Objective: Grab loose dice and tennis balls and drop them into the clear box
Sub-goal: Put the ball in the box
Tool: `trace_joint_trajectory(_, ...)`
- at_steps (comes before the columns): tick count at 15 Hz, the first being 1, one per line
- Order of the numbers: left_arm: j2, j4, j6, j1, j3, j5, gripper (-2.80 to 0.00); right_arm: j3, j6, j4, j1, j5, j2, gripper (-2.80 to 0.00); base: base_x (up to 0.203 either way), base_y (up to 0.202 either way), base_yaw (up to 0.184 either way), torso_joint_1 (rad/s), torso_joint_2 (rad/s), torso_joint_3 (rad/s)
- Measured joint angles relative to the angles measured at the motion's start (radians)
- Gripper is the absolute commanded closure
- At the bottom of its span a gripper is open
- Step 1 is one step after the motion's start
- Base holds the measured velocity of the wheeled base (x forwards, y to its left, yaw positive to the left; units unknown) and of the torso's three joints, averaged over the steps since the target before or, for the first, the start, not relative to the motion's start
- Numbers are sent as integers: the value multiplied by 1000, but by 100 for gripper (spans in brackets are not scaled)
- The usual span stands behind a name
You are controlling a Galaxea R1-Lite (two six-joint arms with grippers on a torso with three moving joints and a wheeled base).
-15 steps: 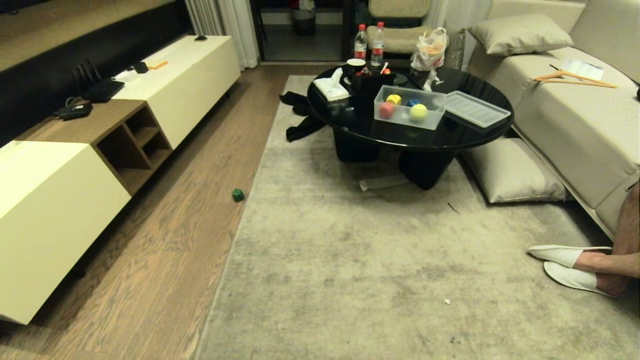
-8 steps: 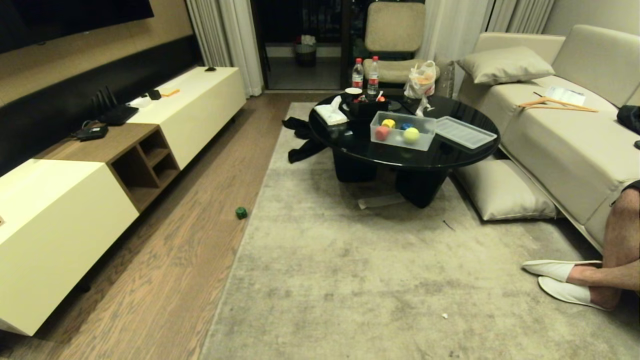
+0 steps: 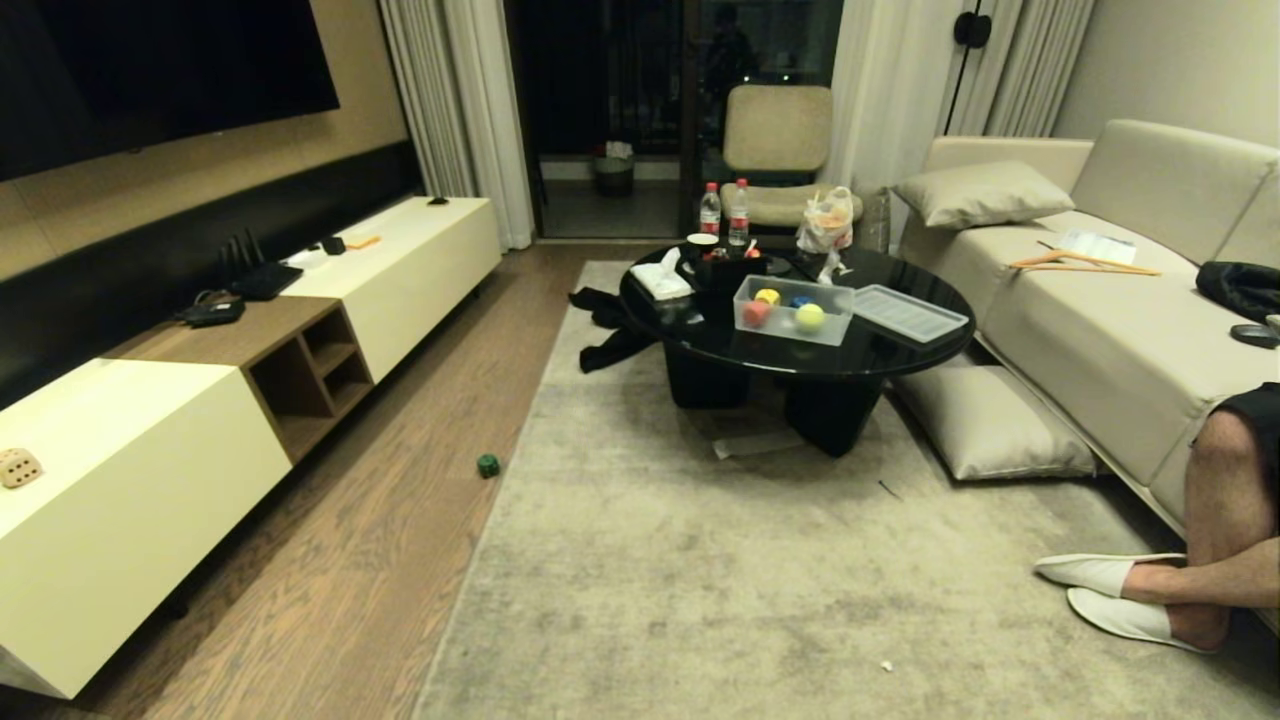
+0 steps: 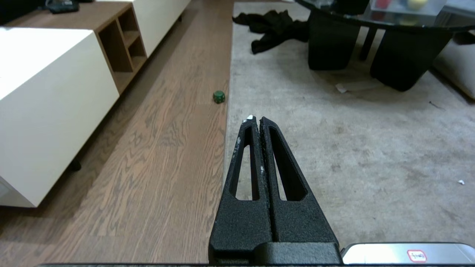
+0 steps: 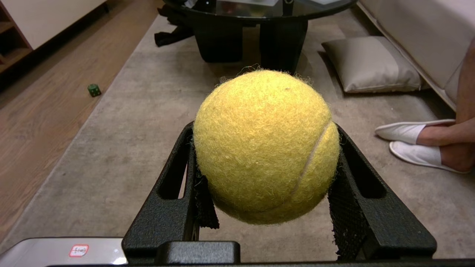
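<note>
My right gripper (image 5: 264, 129) is shut on a fuzzy yellow tennis ball (image 5: 265, 146), held above the rug. The left gripper (image 4: 256, 119) is shut and holds nothing. Neither arm shows in the head view. The clear box (image 3: 782, 333) stands on the round black table (image 3: 720, 345), with its lid (image 3: 909, 313) beside it. Inside lie a red die (image 3: 756, 313), a yellow die (image 3: 767, 296), a blue die (image 3: 800, 300) and a second tennis ball (image 3: 809, 317). A green die (image 3: 487, 465) (image 4: 219, 96) (image 5: 94, 90) sits on the wood floor by the rug's edge. A tan die (image 3: 19, 467) rests on the white cabinet.
A long low white cabinet (image 3: 130, 520) lines the left wall. A person's legs in white slippers (image 3: 1110, 572) rest on the rug at the right, by the sofa (image 3: 1100, 340). A floor cushion (image 3: 990, 425) and black cloth (image 3: 610, 335) flank the table.
The head view has tilted upward, so the whole room has slid down the picture. The tan die and the wall screen have come into view. Nothing in the room has moved.
</note>
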Motion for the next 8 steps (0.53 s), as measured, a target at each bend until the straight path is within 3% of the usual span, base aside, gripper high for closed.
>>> trace_joint_trajectory(8, 0, 0, 3, 1, 0, 0, 0, 0, 0, 0, 0, 0, 0, 0, 0, 0, 0, 0, 0, 56)
